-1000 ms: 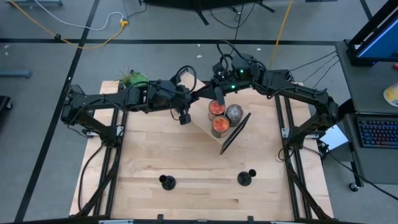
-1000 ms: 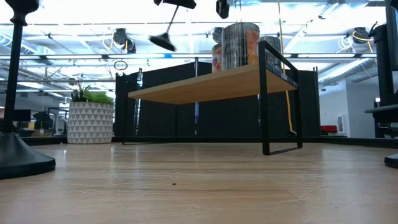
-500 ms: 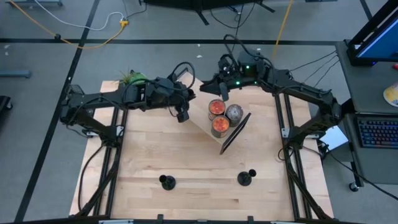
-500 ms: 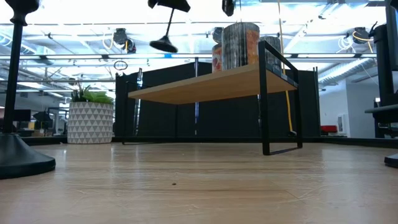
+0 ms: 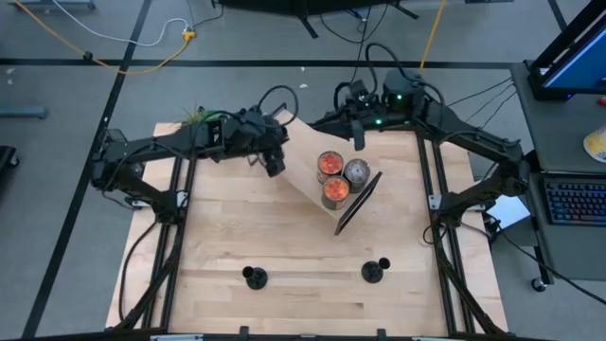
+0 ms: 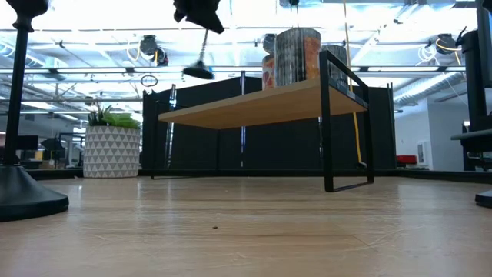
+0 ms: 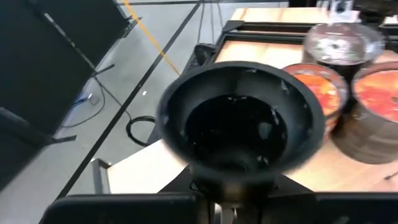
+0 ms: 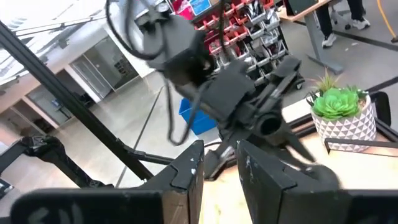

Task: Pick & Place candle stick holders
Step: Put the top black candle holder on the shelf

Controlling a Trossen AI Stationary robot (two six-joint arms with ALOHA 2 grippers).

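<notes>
My left gripper is high over the table's far part, left of the shelf, shut on a black candle stick holder. The holder's round hollow base fills the left wrist view. Two more black holders stand on their bases near the front edge, one to the left and one to the right. My right gripper hangs above the shelf's far side, empty, with a narrow gap between its fingers. My left gripper holds the holder by the upper end of its thin stem. The gripper body and the holder's base hide the place of contact. The fingers come from above, pointing down at a slant. The holder hangs below them, base lowest, slightly tilted, clear of table and shelf.
A small wooden shelf on a black frame stands at the far middle of the table, with three cans on top. A potted green plant stands at the far left corner. The bare wooden tabletop lies between the shelf and the front holders.
My left gripper has moved toward the table's far edge with the holder, whose stem has swung nearer to upright, base lower. My right gripper has drawn back from beside my left gripper toward the far right.
</notes>
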